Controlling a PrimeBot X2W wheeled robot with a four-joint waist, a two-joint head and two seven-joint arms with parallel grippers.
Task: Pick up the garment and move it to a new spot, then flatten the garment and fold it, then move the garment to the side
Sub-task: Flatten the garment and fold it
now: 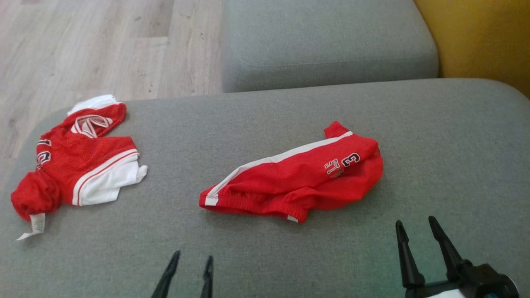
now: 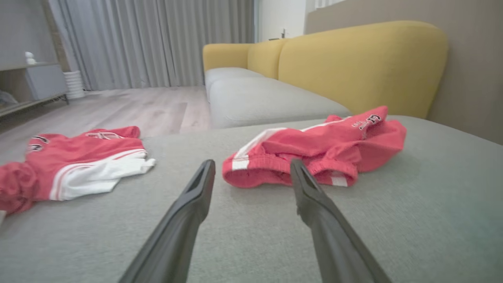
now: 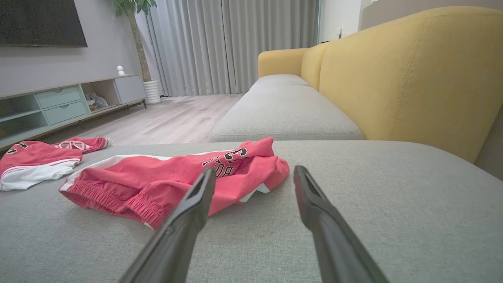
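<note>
1. Both claws sit low by the near edge of the grey seat cushion [image 1: 434, 136]: left claw [image 1: 192, 260], right claw [image 1: 415, 222]. Fingers are spread wide on both, with nothing in either.
2. My guess is they're parked open because no grab has begun yet. Each wrist is aimed across the cushion at the same heap.
3. That heap is the red shorts [image 1: 298, 182], about mid-cushion, just beyond and between my claws, clear of every finger. The elastic waistband [image 2: 259, 173] faces the near edge, which looks handy for a pinch.
4. A red-and-white jersey [image 1: 78, 165] lies along the left edge, well apart from the shorts, its collar end reaching the far-left corner by the wooden floor [image 1: 83, 41]. I reckon the shorts are the garment meant, but can't swear to it.
5. Murky bits:
   - The shorts are bunched over themselves, so how the legs lie underneath is hidden.
   - Their lettering is crumpled and I can't read it.
   - The jersey's print wraps round a fold.
   - In the head view my left claw is cut off at the bottom.
</note>
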